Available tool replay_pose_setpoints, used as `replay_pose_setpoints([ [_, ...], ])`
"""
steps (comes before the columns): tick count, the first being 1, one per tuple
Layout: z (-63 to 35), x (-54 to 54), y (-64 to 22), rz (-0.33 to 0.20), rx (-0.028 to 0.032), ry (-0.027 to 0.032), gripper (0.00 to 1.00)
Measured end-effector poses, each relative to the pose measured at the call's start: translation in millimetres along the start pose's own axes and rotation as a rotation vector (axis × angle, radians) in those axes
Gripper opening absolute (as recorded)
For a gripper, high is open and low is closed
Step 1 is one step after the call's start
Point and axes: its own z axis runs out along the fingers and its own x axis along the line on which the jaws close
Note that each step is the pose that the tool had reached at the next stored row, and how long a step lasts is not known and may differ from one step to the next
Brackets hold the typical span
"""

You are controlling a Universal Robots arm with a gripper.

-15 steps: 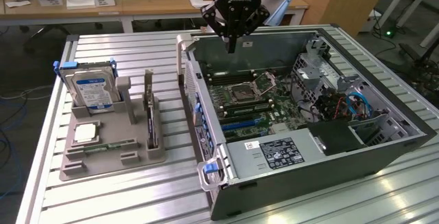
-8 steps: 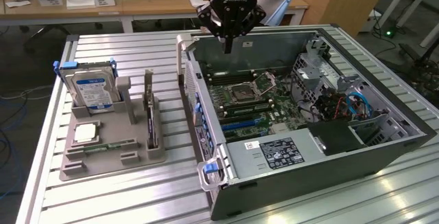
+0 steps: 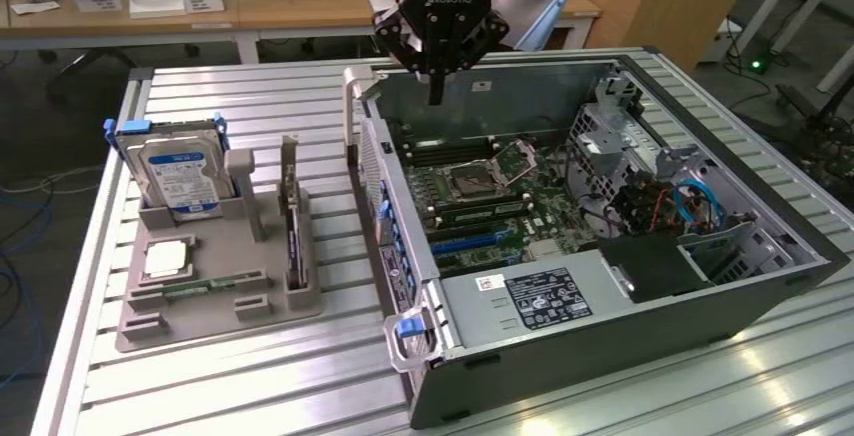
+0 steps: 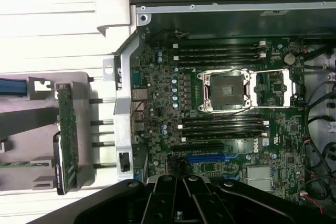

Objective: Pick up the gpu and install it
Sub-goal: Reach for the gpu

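The gpu (image 3: 291,218) stands on edge in a slot of the grey holder (image 3: 214,306) on the exterior view's left; it is a thin dark card with a metal bracket at its top end. In the wrist view the gpu (image 4: 67,137) appears edge-on as a green strip beside the case wall. My gripper (image 3: 434,94) hangs above the open computer case (image 3: 561,326), well away from the card. Its fingers are shut together with nothing between them. The gripper (image 4: 181,178) points down over the motherboard (image 4: 157,103), near the blue slot (image 4: 207,158).
A silver hard drive (image 3: 180,178) with a blue label stands in the holder. A square chip (image 3: 167,256) and a narrow green memory stick (image 3: 211,284) lie on it. The processor socket (image 4: 228,90) is open. Cables (image 3: 687,206) crowd the case's right. A desk (image 3: 200,6) stands behind.
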Motion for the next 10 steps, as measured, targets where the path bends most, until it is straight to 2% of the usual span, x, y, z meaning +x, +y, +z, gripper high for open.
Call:
replay_pose_setpoints([
  [10, 0.0, 12.4, -1.2, 0.000, -0.0001, -0.0001, 0.11],
])
